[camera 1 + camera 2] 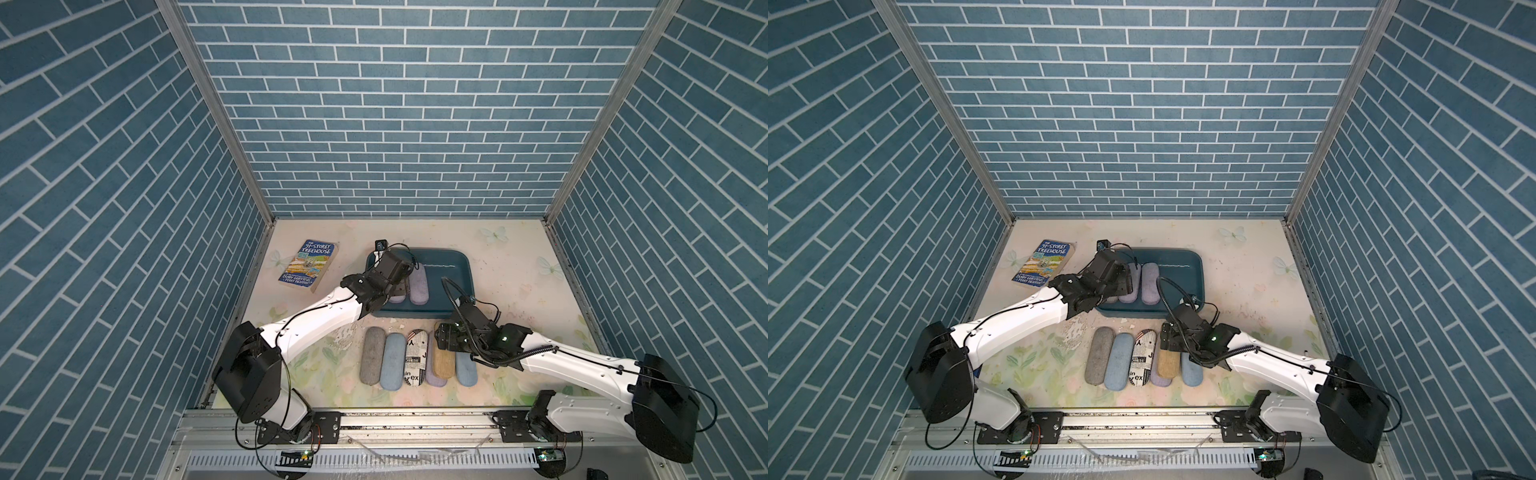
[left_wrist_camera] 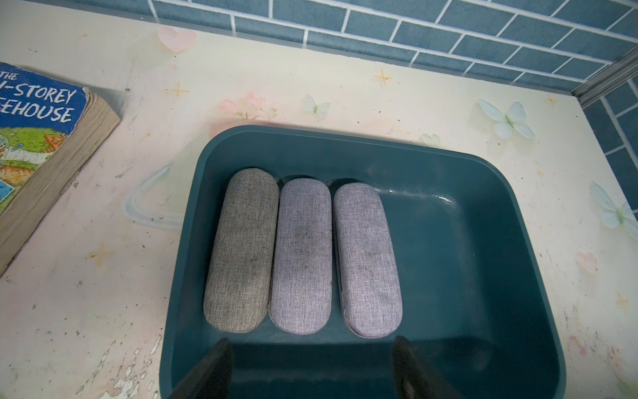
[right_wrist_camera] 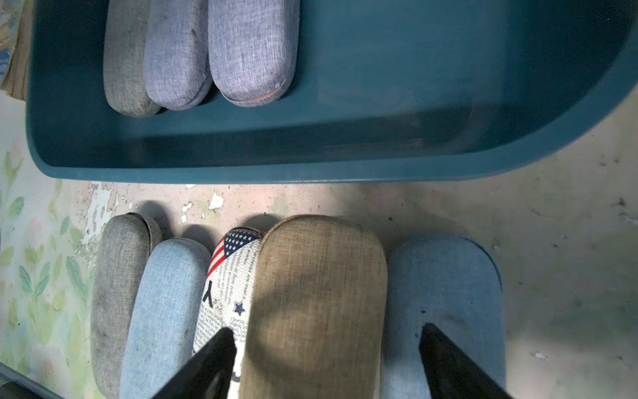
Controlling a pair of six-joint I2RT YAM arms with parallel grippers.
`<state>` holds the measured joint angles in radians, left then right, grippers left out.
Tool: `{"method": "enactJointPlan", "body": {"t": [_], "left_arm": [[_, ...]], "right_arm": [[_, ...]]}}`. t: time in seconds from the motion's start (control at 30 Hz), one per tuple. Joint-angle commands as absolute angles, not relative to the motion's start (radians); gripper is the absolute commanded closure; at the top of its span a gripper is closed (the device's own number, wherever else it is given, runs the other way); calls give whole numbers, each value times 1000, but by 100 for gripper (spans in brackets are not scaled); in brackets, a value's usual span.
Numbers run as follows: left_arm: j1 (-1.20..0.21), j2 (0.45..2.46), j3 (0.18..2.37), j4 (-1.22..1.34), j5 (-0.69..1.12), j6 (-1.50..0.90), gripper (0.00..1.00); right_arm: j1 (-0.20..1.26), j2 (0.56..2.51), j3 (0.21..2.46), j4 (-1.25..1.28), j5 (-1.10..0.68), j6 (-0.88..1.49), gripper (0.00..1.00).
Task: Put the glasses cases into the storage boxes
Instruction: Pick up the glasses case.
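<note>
On the floral table (image 1: pixel 519 291), boxed in by blue brick-print walls (image 1: pixel 415 124): nearest, a tight row of glasses cases (image 1: pixel 393 361), edges touching, bare table on both flanks. Over the tan case (image 3: pixel 321 276), stacked on a half-hidden lavender one (image 1: pixel 432 377), right hand (image 3: pixel 327 330) spread, straddling, not pinching. Farther, three cases (image 2: pixel 300 255) packed to the left of the storage box (image 2: pixel 448 241), right half free. Left hand (image 2: pixel 310 342) spread and empty over its near rim. Both hands cut off in wrist views.
</note>
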<state>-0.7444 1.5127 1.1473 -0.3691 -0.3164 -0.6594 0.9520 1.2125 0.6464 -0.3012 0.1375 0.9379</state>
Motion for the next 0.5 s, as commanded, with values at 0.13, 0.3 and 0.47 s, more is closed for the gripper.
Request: {"method": "enactJointPlan", "body": {"t": [0.13,0.3,0.47], "left_arm": [[-733,1485,1114,-348,-305,-665,26],[-727,1475,1093,-340,-299,-670,26],[-717,1463,1074,-334,-294,-673,26]], "right_arm": [[968,1256,697,-308,128,967,15],[981,1298,720,-333,120,959,15],[991,1345,745,-353,99,945,15]]}}
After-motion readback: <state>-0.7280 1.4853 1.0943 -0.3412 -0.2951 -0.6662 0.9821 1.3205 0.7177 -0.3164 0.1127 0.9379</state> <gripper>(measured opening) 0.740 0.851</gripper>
